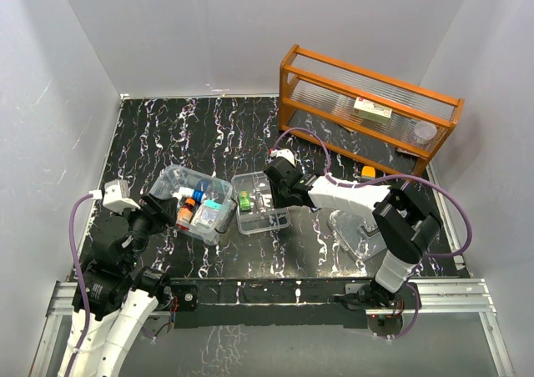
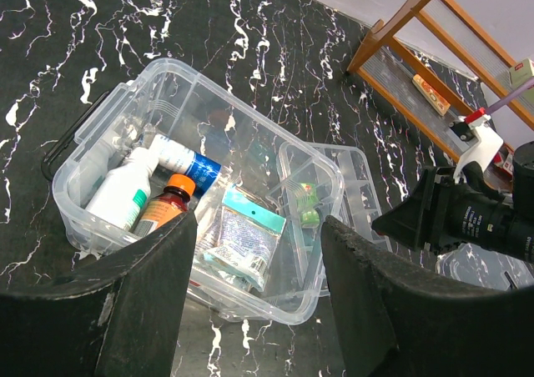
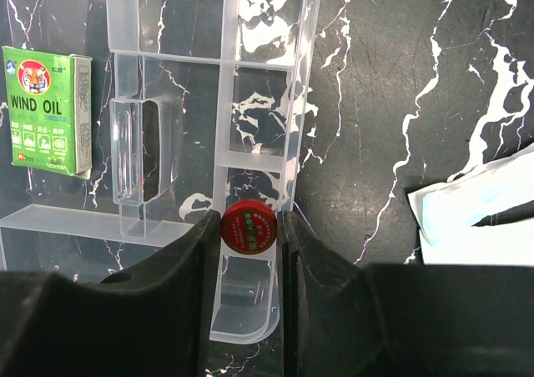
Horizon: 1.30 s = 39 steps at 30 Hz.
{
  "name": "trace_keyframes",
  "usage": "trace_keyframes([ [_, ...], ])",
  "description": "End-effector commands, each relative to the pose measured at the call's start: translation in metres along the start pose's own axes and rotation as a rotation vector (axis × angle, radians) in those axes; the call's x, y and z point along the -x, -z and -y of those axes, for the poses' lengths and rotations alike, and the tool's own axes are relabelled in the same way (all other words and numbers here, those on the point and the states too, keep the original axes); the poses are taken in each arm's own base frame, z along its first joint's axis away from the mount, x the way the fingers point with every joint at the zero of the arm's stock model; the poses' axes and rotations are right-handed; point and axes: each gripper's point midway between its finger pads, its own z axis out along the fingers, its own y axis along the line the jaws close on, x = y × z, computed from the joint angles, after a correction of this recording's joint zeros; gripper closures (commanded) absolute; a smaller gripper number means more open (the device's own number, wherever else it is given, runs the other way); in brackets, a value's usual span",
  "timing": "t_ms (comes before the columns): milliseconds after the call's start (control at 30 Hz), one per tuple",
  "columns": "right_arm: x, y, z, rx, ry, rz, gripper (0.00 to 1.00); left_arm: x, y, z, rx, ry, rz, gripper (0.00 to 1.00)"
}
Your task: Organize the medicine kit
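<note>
— Red! The right wrist view shows a little red tin (image 3: 249,227) pinched tight in the right gripper (image 3: 249,214), at a thin slot of the clear tray (image 3: 259,102). From the top you can't see the tin at all.
— And the green box (image 3: 46,110)?
— It lies in the tray too, in another part.
— Where is the medicine kit (image 1: 171,178)?
— It's a clear box with round corners on the black table (image 1: 209,127), in front of the left arm. The tray is just beside it. The clear lid (image 1: 350,231) lies apart, by the right arm.
— What's inside?
— The left wrist view shows bottles (image 2: 125,189) and a packet (image 2: 242,235). The left gripper (image 2: 259,227) hangs above, fingers spread, holding nothing.
</note>
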Motion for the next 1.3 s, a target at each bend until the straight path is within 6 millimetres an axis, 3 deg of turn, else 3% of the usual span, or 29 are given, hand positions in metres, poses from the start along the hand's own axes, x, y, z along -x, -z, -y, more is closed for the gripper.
trace_keyframes([
  [0,0.025,0.005,-0.017,0.046,-0.022,0.062,0.74,0.009,0.003,0.003,-0.006,0.007,0.03,0.4],
  [500,0.019,0.0,-0.017,0.049,0.007,0.033,0.71,0.009,0.003,0.003,-0.008,0.005,0.029,0.4],
  [767,0.021,0.002,-0.02,0.057,0.02,0.028,0.64,0.009,0.003,0.003,-0.007,0.005,0.029,0.4],
  [1033,0.031,0.009,-0.022,0.056,0.013,0.042,0.58,0.009,0.003,0.003,-0.008,0.006,0.031,0.4],
  [1267,0.053,0.03,-0.015,0.027,-0.038,0.133,0.58,0.008,0.002,0.004,-0.014,0.002,0.025,0.4],
])
